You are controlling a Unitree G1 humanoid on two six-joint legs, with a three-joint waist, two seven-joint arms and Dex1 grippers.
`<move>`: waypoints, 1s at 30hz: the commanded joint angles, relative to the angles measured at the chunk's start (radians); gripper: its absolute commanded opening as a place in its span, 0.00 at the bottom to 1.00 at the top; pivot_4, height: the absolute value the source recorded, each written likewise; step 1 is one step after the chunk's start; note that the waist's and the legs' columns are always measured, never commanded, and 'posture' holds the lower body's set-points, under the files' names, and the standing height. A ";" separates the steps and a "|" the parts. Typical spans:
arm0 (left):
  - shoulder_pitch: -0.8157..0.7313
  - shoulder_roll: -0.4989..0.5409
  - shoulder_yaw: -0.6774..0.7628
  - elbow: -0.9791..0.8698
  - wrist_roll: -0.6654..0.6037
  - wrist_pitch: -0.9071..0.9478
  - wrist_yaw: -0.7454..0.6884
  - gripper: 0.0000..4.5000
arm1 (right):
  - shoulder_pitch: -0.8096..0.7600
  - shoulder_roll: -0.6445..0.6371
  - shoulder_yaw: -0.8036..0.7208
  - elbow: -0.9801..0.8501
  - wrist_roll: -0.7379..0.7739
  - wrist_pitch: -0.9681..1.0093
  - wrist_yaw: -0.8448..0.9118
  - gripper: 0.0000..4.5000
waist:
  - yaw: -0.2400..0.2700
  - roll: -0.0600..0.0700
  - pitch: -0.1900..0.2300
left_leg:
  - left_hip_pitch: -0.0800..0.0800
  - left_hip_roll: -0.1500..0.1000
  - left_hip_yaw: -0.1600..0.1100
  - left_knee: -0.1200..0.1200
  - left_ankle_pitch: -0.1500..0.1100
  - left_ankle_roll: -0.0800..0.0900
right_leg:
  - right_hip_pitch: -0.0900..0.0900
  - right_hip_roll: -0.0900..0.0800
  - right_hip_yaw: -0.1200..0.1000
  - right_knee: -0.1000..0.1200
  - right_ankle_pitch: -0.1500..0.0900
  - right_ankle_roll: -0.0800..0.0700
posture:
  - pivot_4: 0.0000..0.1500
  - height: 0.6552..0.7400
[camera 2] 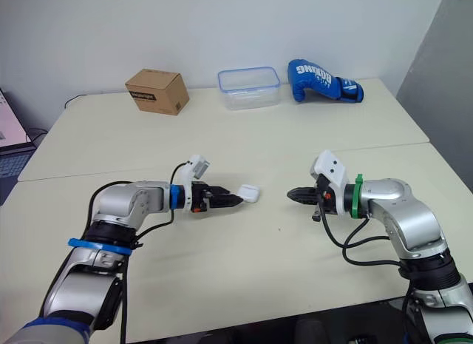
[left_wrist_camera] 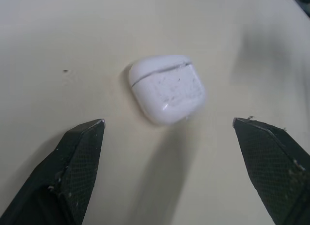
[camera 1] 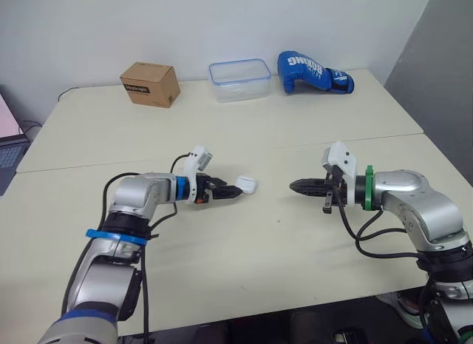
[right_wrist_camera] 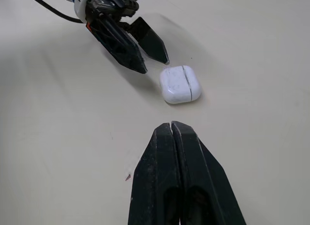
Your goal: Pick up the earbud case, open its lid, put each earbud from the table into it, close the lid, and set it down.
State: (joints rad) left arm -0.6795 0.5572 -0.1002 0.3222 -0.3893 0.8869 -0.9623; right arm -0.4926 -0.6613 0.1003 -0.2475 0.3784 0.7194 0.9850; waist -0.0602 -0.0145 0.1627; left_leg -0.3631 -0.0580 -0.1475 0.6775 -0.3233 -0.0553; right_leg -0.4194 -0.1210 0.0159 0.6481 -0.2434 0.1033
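White earbud case lay closed on the cream counter at centre frame, left gripper just left of it, jaws apart, right gripper right of centre, jaws pressed together

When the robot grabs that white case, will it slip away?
The earbud case looks smooth and rounded, so it could squirt from the fingers. It seems small and light, so a nudge probably slides it. Lying flat, it likely won't roll.
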 commanded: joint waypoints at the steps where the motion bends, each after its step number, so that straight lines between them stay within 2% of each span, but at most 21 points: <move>1: 0.103 0.070 0.020 -0.092 0.037 0.009 0.048 0.99 | 0.025 0.012 -0.028 -0.051 0.025 -0.041 -0.014 0.00 | 0.000 0.000 0.000 | 0.000 0.000 0.000 0.000 0.000 0.000 | 0.000 0.000 0.000 0.000 0.000 0.000 | 1.00 0.89; 7: 0.298 0.105 0.142 -0.298 0.019 -0.083 0.136 0.99 | 0.129 0.040 -0.074 -0.140 0.042 -0.068 -0.076 0.00 | 0.005 0.000 0.000 | -0.001 0.000 0.000 0.000 0.000 0.000 | 0.000 0.000 0.001 -0.001 0.000 0.000 | 1.00 0.89; 14: 0.611 0.057 0.319 -0.510 -0.005 -0.264 0.221 0.99 | 0.329 0.097 -0.112 -0.290 0.033 -0.125 -0.203 0.00 | 0.014 0.000 0.000 | 0.000 0.000 -0.001 -0.001 0.000 0.000 | -0.001 -0.001 0.001 -0.001 0.000 0.000 | 1.00 0.89; 17: 0.707 0.050 0.387 -0.584 -0.021 -0.276 0.258 0.99 | 0.418 0.099 -0.142 -0.329 0.037 -0.154 -0.234 0.00 | 0.030 0.000 0.000 | -0.001 0.000 -0.001 -0.001 0.000 0.000 | -0.001 -0.001 0.001 -0.002 0.000 0.000 | 1.00 0.89; 22: 0.812 0.055 0.453 -0.637 -0.030 -0.324 0.269 0.99 | 0.504 0.092 -0.175 -0.354 0.047 -0.212 -0.241 0.00 | 0.036 0.000 0.000 | 0.000 0.000 0.001 -0.001 -0.001 0.002 | 0.001 0.000 0.000 -0.001 0.000 0.000 | 1.00 0.89; 30: 0.874 0.042 0.473 -0.669 -0.051 -0.375 0.270 0.99 | 0.544 0.070 -0.191 -0.346 0.056 -0.252 -0.227 0.00 | 0.037 0.000 0.000 | 0.000 0.000 0.000 -0.001 -0.002 0.004 | 0.003 0.000 0.000 -0.002 0.000 0.000 | 1.00 0.89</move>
